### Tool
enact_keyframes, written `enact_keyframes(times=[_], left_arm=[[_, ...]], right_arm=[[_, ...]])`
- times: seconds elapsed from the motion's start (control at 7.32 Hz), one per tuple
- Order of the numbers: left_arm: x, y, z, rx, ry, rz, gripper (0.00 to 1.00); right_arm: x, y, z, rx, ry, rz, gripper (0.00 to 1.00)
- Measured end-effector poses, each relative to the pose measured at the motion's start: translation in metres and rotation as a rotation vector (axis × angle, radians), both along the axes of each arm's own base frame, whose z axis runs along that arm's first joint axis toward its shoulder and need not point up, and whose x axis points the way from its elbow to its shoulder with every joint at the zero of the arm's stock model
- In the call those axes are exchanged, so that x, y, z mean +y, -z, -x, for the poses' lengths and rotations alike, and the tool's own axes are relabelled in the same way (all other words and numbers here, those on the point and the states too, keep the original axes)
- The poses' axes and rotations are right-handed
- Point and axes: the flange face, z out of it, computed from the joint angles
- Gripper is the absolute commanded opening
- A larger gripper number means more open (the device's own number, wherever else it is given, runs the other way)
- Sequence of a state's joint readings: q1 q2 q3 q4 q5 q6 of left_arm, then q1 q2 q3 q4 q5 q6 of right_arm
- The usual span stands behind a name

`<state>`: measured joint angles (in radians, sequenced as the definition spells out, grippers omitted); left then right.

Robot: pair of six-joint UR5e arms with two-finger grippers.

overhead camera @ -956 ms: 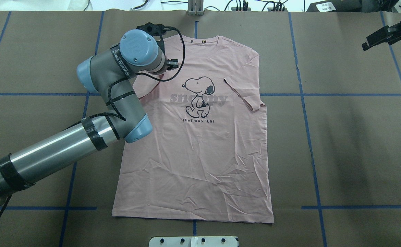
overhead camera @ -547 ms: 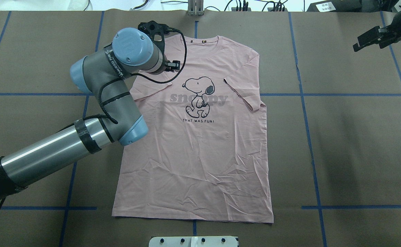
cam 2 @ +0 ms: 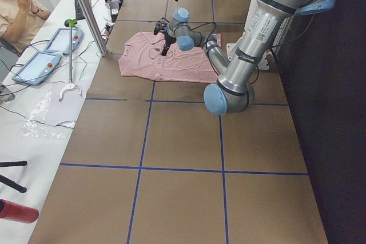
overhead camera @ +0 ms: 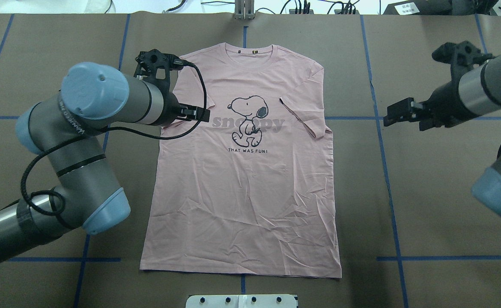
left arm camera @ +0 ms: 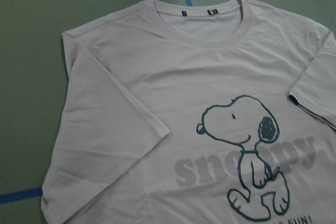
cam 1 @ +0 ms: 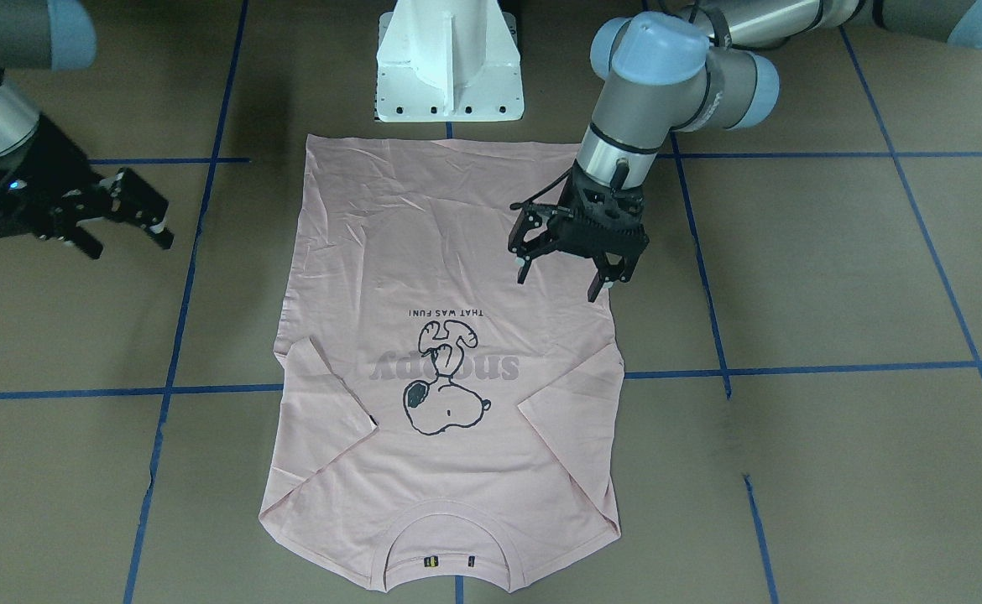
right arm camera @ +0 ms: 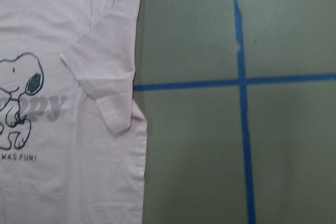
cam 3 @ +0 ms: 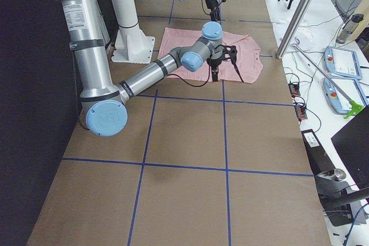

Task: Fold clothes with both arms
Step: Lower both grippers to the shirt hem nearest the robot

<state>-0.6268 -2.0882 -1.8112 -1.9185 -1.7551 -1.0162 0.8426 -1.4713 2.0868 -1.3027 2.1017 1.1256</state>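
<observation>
The pink T-shirt point(overhead camera: 242, 188) lies flat and face up on the brown table, collar point(overhead camera: 254, 52) at the far edge. Its Snoopy print point(left arm camera: 241, 156) shows, and both sleeves are folded inward onto the chest. My left gripper point(cam 1: 560, 285) hangs open and empty well above the shirt's left side edge, near mid-body. From overhead the left arm point(overhead camera: 105, 98) hides only a little of the shirt. My right gripper point(overhead camera: 394, 115) is open and empty over bare table, well to the right of the folded right sleeve point(right arm camera: 105, 82). No fingers show in either wrist view.
The white pedestal base point(cam 1: 449, 67) stands at the shirt's hem end. Blue tape lines point(overhead camera: 385, 171) cross the table. A side table holds tablets point(cam 2: 34, 67), with a person point(cam 2: 17, 4) seated there and a metal post point(cam 2: 86, 10) beside it.
The left arm opened its gripper, rose and moved back toward the hem, still partly covering the folded sleeve from overhead. The right gripper came in from the far right corner toward the shirt.
</observation>
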Motion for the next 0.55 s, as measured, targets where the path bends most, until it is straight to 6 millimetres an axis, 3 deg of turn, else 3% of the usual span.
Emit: enact_keyframes(times=[0.27,0.41,0.55], left_arm=[[0.060,-0.022,0.010,0.011,-0.055,0.028,1.00],[0.095,-0.037,0.010,0.013,-0.092,0.059,0.91],[0.127,-0.053,0.007,0.006,-0.116,0.104,0.75]], right_arm=[[0.114,0.022,0.079,0.010,-0.068,0.066,0.88],[0.165,0.021,0.111,0.023,-0.101,0.081,0.88],[0.200,0.015,0.129,0.037,-0.118,0.083,0.88]])
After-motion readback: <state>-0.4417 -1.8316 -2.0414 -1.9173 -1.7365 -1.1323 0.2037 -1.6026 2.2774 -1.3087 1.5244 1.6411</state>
